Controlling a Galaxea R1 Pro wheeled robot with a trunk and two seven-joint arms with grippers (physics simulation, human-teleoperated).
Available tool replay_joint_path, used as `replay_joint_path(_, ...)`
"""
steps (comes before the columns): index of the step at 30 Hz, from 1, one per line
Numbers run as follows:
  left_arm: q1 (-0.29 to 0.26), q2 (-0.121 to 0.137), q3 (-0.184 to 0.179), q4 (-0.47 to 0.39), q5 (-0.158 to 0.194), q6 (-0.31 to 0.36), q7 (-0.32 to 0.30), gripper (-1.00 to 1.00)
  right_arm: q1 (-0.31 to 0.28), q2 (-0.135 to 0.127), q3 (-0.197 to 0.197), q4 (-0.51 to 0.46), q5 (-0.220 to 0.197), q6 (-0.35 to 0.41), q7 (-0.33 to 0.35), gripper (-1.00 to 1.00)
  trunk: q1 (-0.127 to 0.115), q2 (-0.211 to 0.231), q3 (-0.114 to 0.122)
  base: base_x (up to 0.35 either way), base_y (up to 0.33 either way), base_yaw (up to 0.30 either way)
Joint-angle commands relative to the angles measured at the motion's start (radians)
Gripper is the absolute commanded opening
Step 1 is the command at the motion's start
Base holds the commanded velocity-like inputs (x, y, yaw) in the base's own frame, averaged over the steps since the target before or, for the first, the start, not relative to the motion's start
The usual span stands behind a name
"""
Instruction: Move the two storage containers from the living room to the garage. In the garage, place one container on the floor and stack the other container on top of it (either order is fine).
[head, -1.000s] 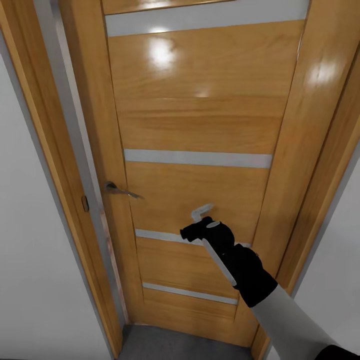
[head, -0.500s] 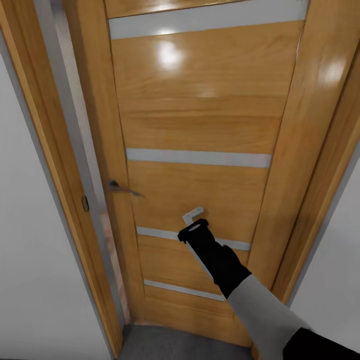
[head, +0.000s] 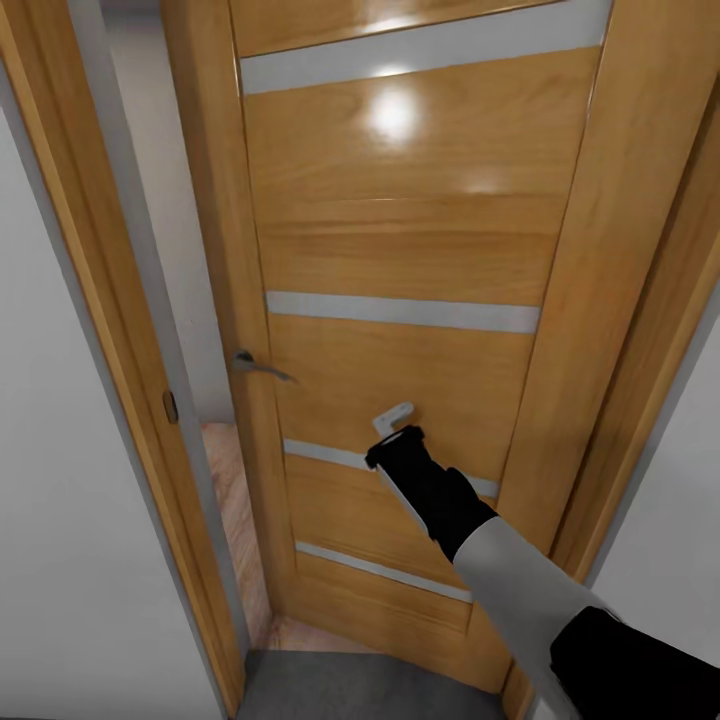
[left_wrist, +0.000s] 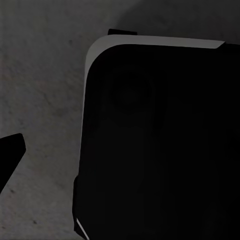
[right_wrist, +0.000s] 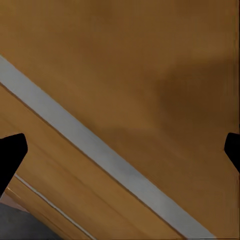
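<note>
The right gripper (head: 393, 424), fingers spread wide and empty, presses the door (head: 400, 250) just ahead of its fingertips, and the gap at the handle (head: 258, 367) side widens onto wood flooring; no boxes visible.

Garage side of a doorway. Door (head: 400, 240): glossy honey-coloured wood, flat panels split by pale grey horizontal strips, ceiling light glinting on the upper panel. It stands ajar, swung away from the frame on the handle side. Grey lever handle (head: 258, 367) sits near that edge, level. Close-up of a door panel (right_wrist: 125, 75) shows two grey strips running across it.

Floor (head: 340, 695): dark grey, a narrow patch at the foot of the door; mottled, concrete-like up close (left_wrist: 45, 90). Walls (head: 60, 560): plain white, either side of the frame. Through the gap, light wood-plank flooring (head: 232, 500).
</note>
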Motion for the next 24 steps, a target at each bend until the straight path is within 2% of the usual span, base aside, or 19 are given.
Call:
replay_joint_path(1, 0.0, 0.0, 0.001, -0.001, 0.009, -0.002, 0.0, 1.0, -0.001, 0.0, 0.002, -0.001, 0.033, 0.011, -0.011, 1.0, 0.0, 0.0, -0.001, 0.0, 0.0, 0.0)
replay_joint_path(9, 0.0, 0.0, 0.0, -0.001, 0.008, -0.002, 0.001, 1.0, -0.001, 0.0, 0.005, -0.047, 0.042, 0.029, -0.029, 1.0, 0.0, 0.0, -0.001, 0.0, 0.0, 0.0)
replay_joint_path(18, 0.0, 0.0, -0.001, -0.001, 0.008, -0.002, 0.0, 1.0, -0.003, 0.0, 0.01, -0.03, 0.037, 0.029, -0.071, 1.0, 0.0, 0.0, -0.001, 0.0, 0.0, 0.0)
replay_joint_path(21, 0.0, 0.0, -0.001, -0.001, 0.008, -0.002, 0.0, 1.0, -0.039, 0.0, 0.01, 0.033, 0.036, 0.026, -0.11, 1.0, 0.0, 0.0, -0.001, 0.0, 0.0, 0.0)
replay_joint_path(24, 0.0, 0.0, -0.001, -0.001, 0.008, -0.002, 0.0, 1.0, -0.103, 0.0, 0.01, 0.163, 0.029, -0.002, -0.136, 1.0, 0.0, 0.0, -0.001, 0.0, 0.0, 0.0)
